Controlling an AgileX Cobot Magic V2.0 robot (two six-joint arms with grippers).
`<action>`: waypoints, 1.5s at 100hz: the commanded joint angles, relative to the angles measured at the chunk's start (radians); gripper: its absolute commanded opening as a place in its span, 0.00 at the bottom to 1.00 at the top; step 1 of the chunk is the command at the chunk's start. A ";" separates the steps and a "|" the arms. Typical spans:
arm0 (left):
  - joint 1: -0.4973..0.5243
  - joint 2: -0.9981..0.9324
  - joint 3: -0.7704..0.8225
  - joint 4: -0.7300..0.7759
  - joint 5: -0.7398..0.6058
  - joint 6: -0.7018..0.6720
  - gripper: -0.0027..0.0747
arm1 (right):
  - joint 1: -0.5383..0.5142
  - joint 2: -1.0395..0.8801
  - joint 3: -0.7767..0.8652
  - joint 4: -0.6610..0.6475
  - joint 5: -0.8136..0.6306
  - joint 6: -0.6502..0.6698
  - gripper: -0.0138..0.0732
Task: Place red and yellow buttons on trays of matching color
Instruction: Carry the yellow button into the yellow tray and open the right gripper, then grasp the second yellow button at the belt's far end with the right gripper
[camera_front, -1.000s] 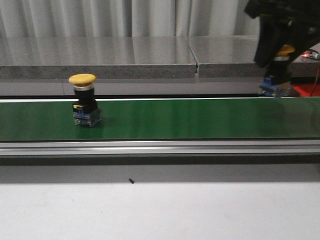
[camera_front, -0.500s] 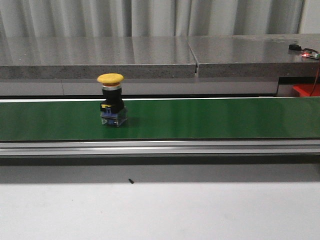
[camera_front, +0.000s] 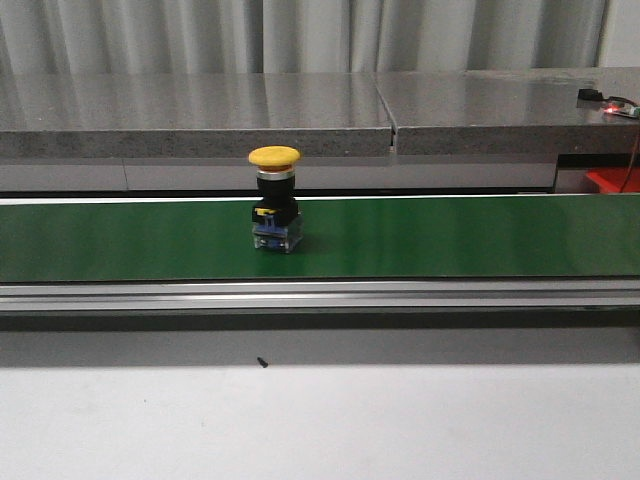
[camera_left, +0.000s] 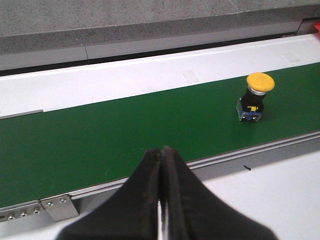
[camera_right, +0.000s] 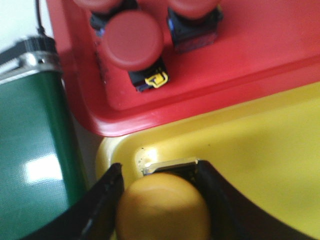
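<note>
A yellow button (camera_front: 275, 200) with a black body stands upright on the green belt (camera_front: 450, 235), left of centre in the front view. The left wrist view shows that button (camera_left: 256, 95) too, far off from my left gripper (camera_left: 161, 151), which is shut and empty over the belt's near rail. My right gripper (camera_right: 160, 170) is shut on a second yellow button (camera_right: 162, 207), held just above a corner of the yellow tray (camera_right: 260, 150). Beside it, the red tray (camera_right: 250, 60) holds red buttons (camera_right: 132, 40). Neither gripper shows in the front view.
A grey stone ledge (camera_front: 300, 110) runs behind the belt, and a metal rail (camera_front: 320, 295) runs along its front. The red tray's corner (camera_front: 612, 180) peeks in at the far right. The belt's end (camera_right: 35, 130) lies next to both trays.
The yellow button on the belt has travelled to the right. My right arm, which was carrying its yellow button at the far right, has left the front view.
</note>
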 joint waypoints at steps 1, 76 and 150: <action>-0.008 0.004 -0.026 -0.021 -0.064 -0.004 0.01 | -0.007 -0.003 -0.021 0.036 -0.052 -0.002 0.20; -0.008 0.004 -0.026 -0.021 -0.064 -0.004 0.01 | -0.006 -0.085 0.035 0.027 -0.121 -0.003 0.77; -0.008 0.004 -0.026 -0.021 -0.064 -0.004 0.01 | 0.349 -0.383 0.104 0.027 0.139 -0.017 0.77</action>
